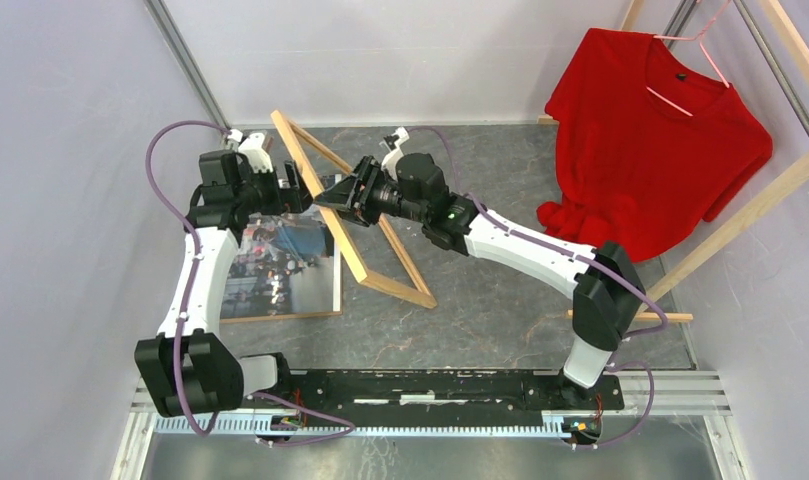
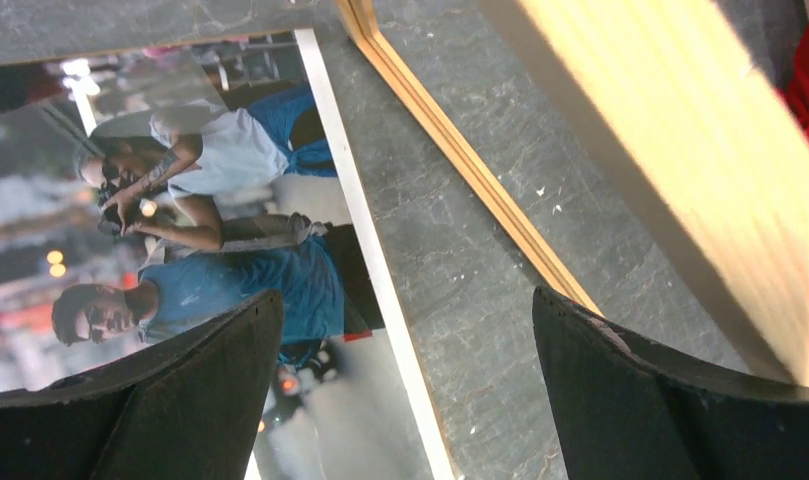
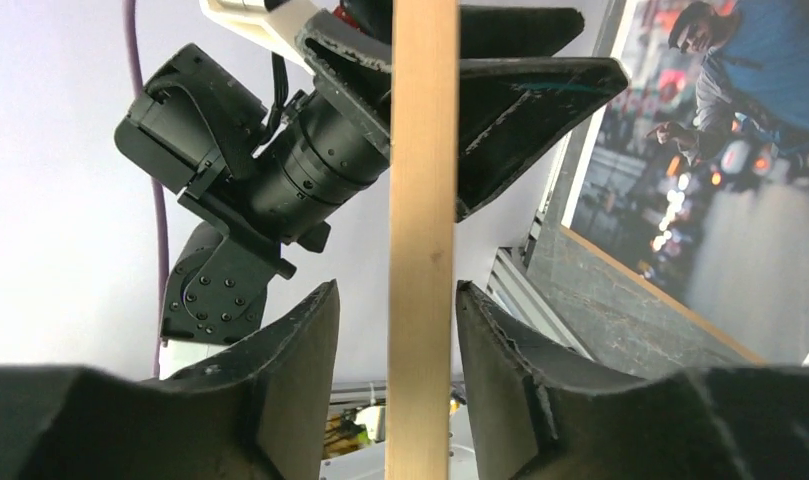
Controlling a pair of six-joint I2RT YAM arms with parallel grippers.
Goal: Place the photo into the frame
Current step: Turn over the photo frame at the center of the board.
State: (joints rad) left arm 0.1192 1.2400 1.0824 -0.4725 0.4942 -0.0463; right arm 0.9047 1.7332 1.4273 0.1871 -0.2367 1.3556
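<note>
Right tool [image 3: 398,292] slack astride frame [image 3: 422,180] rail, left tool [image 2: 405,300] released above photo [image 2: 230,200] outside frame

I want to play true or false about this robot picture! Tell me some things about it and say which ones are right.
1. The hanging T-shirt is red. True.
2. The photo is already inside the frame. False: the photo lies flat on the table, outside the frame, and the frame is tipped up.
3. The right hand has a rail of the frame between its fingers. True.
4. The left hand is squeezed shut. False: its fingers are wide apart, and nothing is pinched between them.
</note>
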